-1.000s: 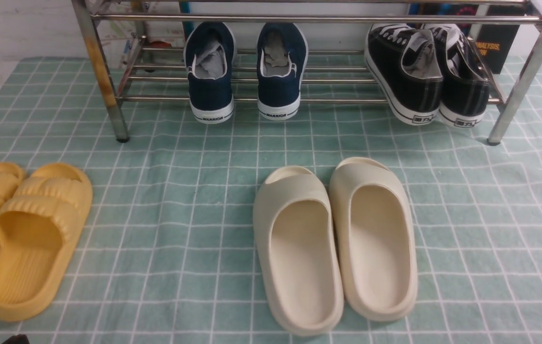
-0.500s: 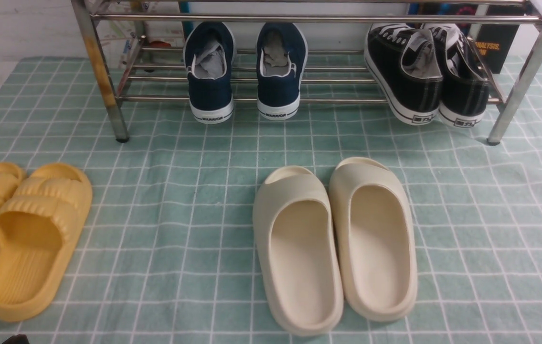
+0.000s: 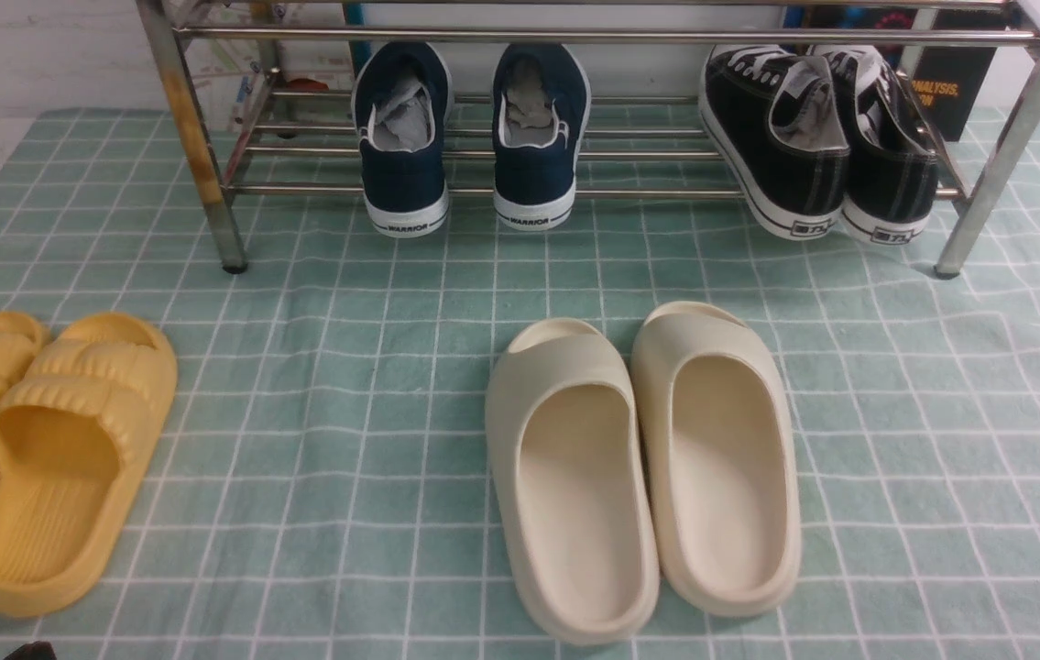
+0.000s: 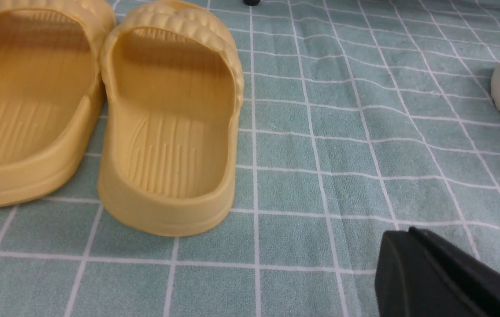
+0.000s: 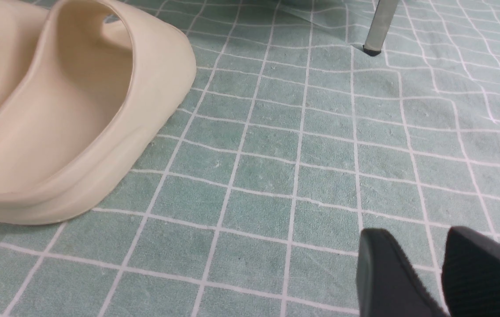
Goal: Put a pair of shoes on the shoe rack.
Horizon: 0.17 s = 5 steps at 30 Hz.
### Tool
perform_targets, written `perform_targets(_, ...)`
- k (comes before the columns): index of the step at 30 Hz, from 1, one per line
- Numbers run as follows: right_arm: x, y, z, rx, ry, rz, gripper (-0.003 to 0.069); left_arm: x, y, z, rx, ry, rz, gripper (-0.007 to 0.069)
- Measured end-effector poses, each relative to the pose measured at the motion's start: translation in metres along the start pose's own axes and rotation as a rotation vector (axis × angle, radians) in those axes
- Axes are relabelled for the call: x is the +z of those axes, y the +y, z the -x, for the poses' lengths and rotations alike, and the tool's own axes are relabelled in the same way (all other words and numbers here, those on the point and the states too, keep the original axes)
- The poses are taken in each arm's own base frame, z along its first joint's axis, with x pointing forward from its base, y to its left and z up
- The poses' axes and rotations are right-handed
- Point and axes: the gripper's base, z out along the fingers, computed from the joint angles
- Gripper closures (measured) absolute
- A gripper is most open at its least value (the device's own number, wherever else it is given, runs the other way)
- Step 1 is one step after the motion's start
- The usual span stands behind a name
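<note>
Now | navy shoes [image 3: 469, 137] on shoe rack [image 3: 611, 37] | left tool [image 4: 443, 275] pressed together | right tool [image 5: 441, 268] spread, empty

Each of the navy slip-ons [image 3: 469, 133] on the shoe rack [image 3: 574, 37] carries "WARRIOR" on its white heel strip. The black sneakers [image 3: 817, 137] bear small heel labels too small to read. A dark box [image 3: 950, 87] behind the rack shows the partial orange word "ANALYSIS,".

Left hand [image 4: 448, 277] a matte black wedge, right hand [image 5: 441, 275] two matte black fingers [image 5: 386, 277], one inner face ribbed
</note>
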Motion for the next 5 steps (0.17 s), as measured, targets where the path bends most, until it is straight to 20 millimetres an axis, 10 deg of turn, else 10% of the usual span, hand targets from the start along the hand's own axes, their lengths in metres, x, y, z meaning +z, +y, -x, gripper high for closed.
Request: perform_targets(5, 0.0000, 0.0000, 0.0000, 0.000, 0.000, 0.000, 0.0420, 0.0000, 0.0000, 0.0000, 0.000, 0.000, 0.000, 0.0638)
